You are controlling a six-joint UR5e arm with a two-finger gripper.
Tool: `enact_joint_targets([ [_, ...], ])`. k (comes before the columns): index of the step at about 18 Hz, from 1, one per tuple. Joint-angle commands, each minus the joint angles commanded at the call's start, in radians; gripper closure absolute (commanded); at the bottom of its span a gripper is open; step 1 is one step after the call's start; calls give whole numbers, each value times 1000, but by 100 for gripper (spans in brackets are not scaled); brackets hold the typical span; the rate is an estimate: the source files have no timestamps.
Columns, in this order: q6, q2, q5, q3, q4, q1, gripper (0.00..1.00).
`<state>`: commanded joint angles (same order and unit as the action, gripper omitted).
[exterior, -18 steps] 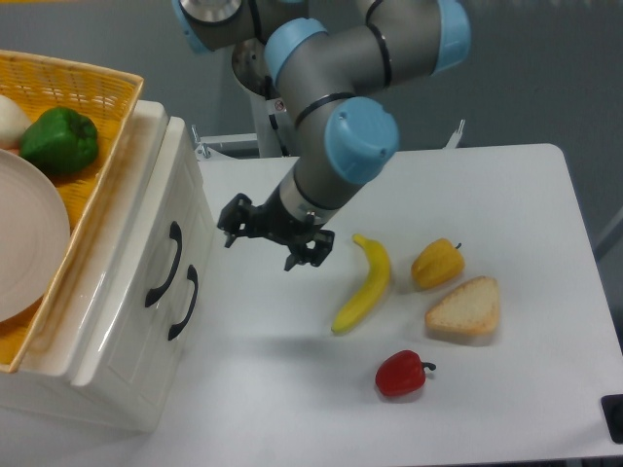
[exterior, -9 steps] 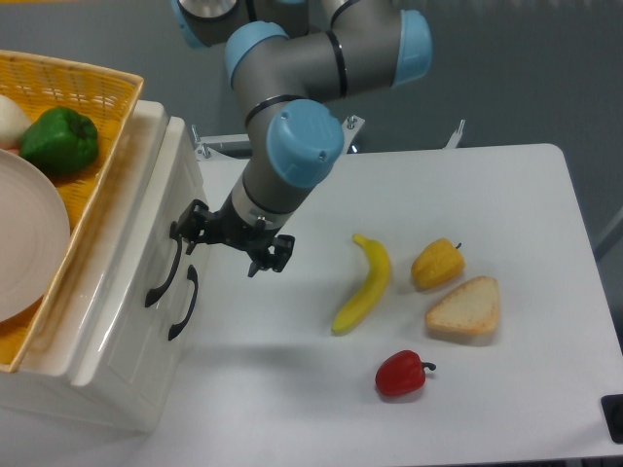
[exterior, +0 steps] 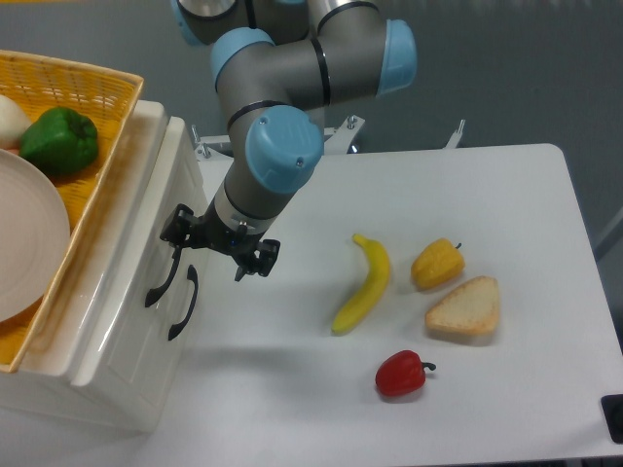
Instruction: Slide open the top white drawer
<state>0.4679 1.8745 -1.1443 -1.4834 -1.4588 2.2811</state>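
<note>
The white cabinet stands at the left, and the top white drawer (exterior: 136, 255) is the front panel nearest its top rim. That panel lies flush with the lower drawer front (exterior: 156, 336). Its black curved handle (exterior: 159, 277) runs down the panel. My gripper (exterior: 218, 245) is open and hangs right in front of the drawer. Its left fingertip (exterior: 176, 230) is at the upper end of that handle, while the right fingertip (exterior: 257, 259) is over the table. Nothing is held between the fingers.
A yellow wicker basket (exterior: 109, 185) on the cabinet holds a green pepper (exterior: 60, 139) and a white plate (exterior: 29, 248). A banana (exterior: 364, 282), a yellow pepper (exterior: 436, 263), a bread slice (exterior: 464, 308) and a red pepper (exterior: 401, 373) lie on the white table to the right.
The arm has swung left across the table, carrying the open gripper from near the banana up to the top drawer's handle. The drawer has not moved.
</note>
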Motion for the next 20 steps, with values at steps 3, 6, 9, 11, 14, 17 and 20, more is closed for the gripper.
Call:
enact_joint_targets([
  [3,-15,3,-2,-2,14,-12,0],
  [6,-15,11,-5,-3,18,-18,0],
  [9,-17,12,-6,-3,20,-18,0],
  [11,-15,17,-5,-3,20,-18,0],
  [14,-15,25,-6,-5,25,-18,0],
  [17,-15,31,-6,-5,26,-20,0],
  [20,-15,31,-6,-3,26,-21,0],
])
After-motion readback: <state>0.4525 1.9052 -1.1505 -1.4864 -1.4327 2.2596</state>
